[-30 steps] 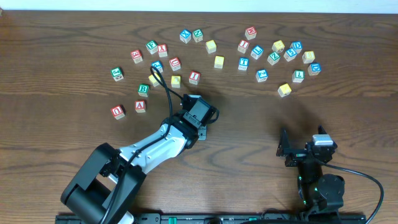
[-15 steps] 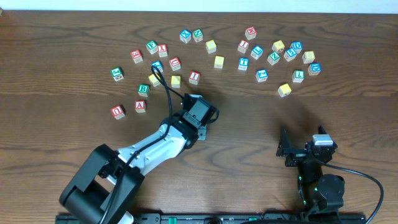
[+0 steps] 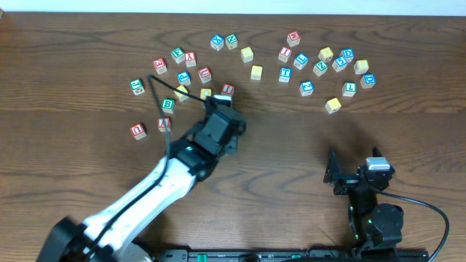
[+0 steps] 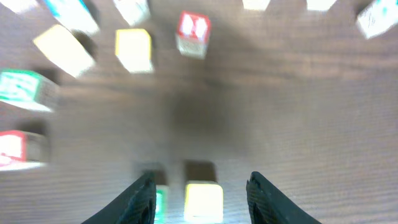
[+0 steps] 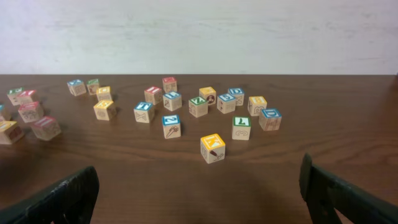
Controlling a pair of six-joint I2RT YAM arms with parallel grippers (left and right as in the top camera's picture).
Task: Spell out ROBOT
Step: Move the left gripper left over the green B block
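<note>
My left gripper [image 3: 220,109] hovers at the near edge of the left cube cluster. In the left wrist view it [image 4: 202,199] is open, with a yellow-faced cube [image 4: 203,200] on the table between the fingers and touching neither. A green-marked cube [image 4: 160,202] sits by the left finger; its letter is blurred. Just beyond lie a yellow-faced cube [image 4: 134,50] [image 3: 206,93], a red I cube [image 4: 193,34] [image 3: 228,89] and the green B cube [image 3: 168,104]. A blue T cube [image 3: 285,73] lies in the right cluster. My right gripper [image 3: 357,177] [image 5: 205,199] rests open and empty at the near right.
Red A [image 3: 164,124] and U [image 3: 137,130] cubes lie left of my left arm. Several more cubes spread across the far right, the nearest a yellow one [image 3: 333,105] [image 5: 212,148]. The left arm hides the two cubes from overhead.
My left arm has swung away from me and slightly left, toward the left cluster, jaws at the same width. The right arm has not moved.
</note>
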